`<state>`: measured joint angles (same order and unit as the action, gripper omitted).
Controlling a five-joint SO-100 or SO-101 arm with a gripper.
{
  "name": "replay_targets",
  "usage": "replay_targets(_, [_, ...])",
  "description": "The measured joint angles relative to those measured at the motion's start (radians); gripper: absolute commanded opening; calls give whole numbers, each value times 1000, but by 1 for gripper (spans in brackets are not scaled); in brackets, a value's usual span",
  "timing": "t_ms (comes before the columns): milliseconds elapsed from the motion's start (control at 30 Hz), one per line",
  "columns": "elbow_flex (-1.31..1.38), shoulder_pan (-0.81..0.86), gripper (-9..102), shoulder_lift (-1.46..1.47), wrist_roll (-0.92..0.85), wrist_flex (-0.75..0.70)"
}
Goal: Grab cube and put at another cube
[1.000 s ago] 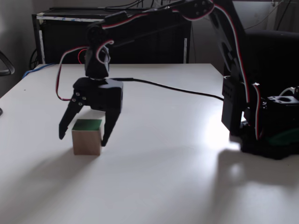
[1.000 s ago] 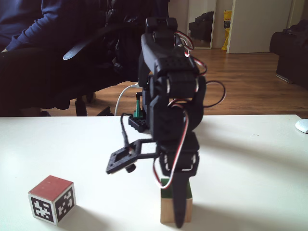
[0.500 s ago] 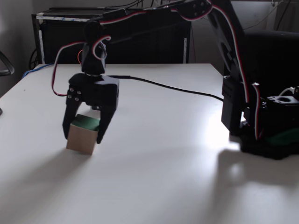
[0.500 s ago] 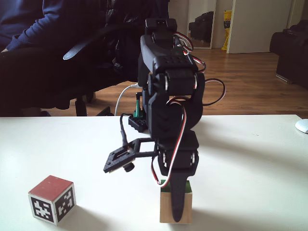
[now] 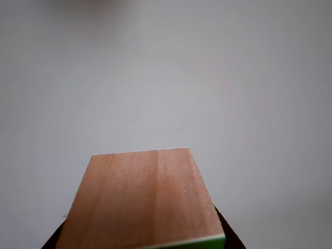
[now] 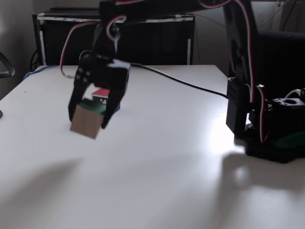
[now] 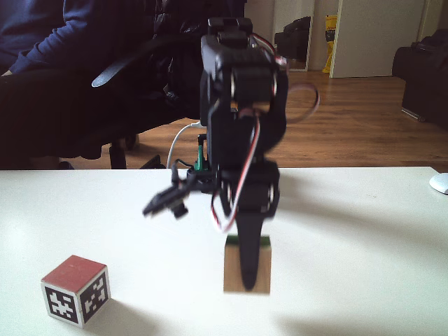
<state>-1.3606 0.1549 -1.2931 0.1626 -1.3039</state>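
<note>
My gripper is shut on the cube, a wooden block with a green top face, and holds it tilted just above the white table. In a fixed view from the front, one black finger crosses the cube. The other view has the cube's wood-grain face close up, with a green edge at the bottom. Another cube, with a red top and black-and-white marker faces, rests on the table to the left. Its red and blue faces peek out behind the gripper.
The arm's base stands at the table's right edge, and a black cable runs across the table behind the gripper. A person in dark clothes sits behind the table. A white object lies at the right edge.
The fingers closed on the green-topped cube and raised it off the table. The arm has lifted it almost straight up.
</note>
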Motion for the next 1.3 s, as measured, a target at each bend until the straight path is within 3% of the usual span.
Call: replay_targets(1300, [284, 426, 15, 63, -95, -150])
